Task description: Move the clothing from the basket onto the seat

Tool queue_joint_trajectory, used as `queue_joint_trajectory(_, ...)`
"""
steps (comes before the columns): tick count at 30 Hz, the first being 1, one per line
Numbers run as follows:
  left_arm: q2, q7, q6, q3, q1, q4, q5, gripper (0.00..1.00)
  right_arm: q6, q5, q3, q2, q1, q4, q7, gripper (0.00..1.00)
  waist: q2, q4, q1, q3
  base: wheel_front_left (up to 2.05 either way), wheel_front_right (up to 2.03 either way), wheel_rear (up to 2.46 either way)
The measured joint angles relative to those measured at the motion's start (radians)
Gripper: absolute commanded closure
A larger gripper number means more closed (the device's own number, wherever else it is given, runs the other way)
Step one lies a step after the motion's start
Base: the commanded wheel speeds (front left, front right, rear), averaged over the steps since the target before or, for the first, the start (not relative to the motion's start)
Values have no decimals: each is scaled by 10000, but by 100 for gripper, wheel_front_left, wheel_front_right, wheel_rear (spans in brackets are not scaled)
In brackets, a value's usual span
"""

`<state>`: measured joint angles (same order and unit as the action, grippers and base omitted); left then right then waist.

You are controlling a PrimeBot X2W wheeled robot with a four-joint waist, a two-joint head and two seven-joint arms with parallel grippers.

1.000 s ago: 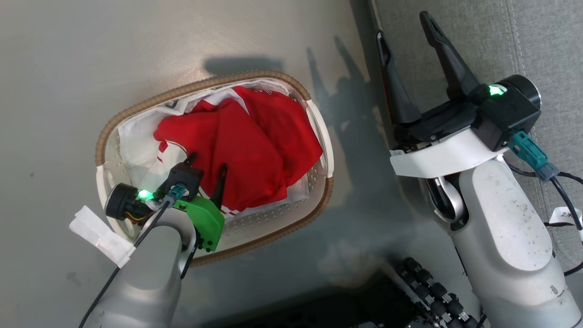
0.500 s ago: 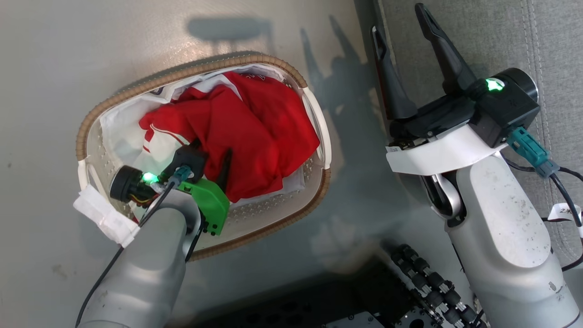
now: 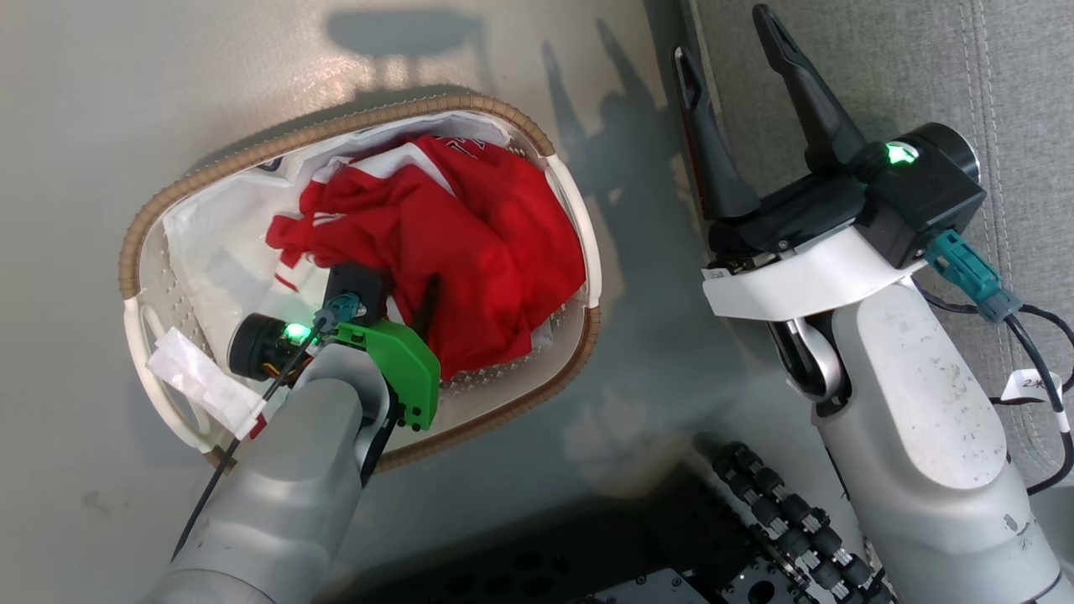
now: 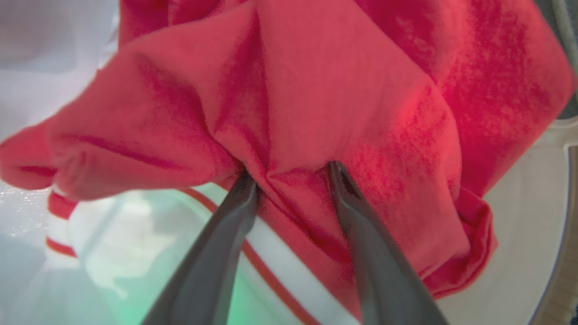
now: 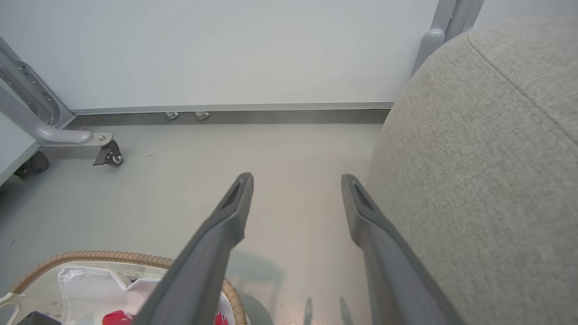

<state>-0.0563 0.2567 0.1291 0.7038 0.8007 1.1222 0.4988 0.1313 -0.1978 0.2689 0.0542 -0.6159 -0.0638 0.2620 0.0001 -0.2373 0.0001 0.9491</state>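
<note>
**Clothing in basket; L tips buried**

Grey woven-fabric seat [image 3: 948, 67], stitched seams, cut off at right edge. Oval perforated basket [image 3: 277, 148], brown woven rim, near end hidden by L arm. Crumpled red clothing [image 3: 478, 243] w/ white stripes lies inside. L gripper [image 4: 291, 171]: fingers apart astride a soft fold, tips buried. R gripper [image 3: 720, 29] spread wide, empty.

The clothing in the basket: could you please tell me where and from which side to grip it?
Pinch the raised fold at the near edge of the clothing, from above, where the left end effector straddles it: bunched cloth stands proud, away from the liner.
</note>
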Motion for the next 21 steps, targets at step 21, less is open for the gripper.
queue_joint_trajectory(21, -723, 56, 0, 454, -1652, -2435, 1160, 100, 0, -150, -286, -36, 879, -1047, -2, 0, 0, 476, -1, -2385, 0, 0, 0)
